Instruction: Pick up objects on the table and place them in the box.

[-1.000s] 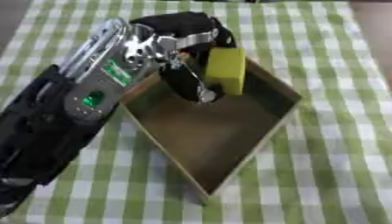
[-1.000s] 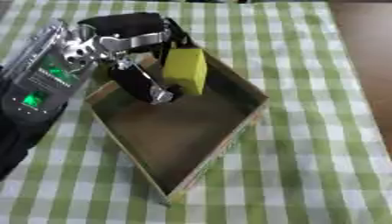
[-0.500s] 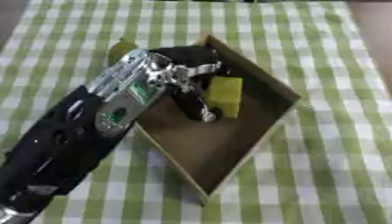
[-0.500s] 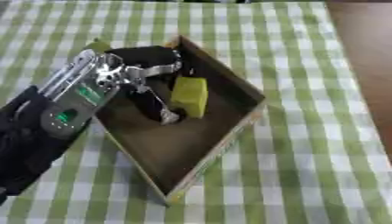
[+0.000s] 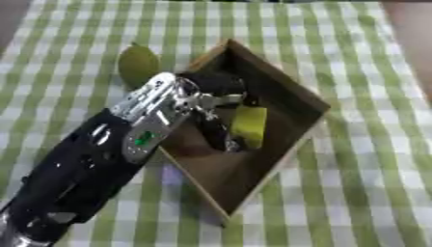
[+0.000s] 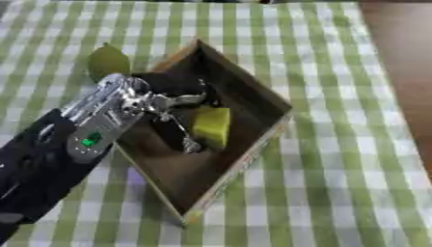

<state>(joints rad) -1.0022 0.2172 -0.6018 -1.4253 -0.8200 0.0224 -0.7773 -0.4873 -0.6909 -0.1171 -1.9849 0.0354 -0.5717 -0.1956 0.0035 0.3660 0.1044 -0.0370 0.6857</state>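
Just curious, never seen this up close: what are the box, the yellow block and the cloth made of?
The box looks like brown cardboard or thin wood: matte, flat walls. The yellow block in the box may be a sponge or foam; dull, soft-edged. The green checked tablecloth looks like woven fabric.

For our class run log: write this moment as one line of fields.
left hand: over box, at yellow block | yellow rectangular block: inside brown cardboard box | green pear-shaped object: on checked cloth, beside box

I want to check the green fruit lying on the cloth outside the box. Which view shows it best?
The left eye view shows the green fruit best: it lies clear beyond the left hand, beside the box. The right eye view shows the same fruit, but nearer the picture's left edge.
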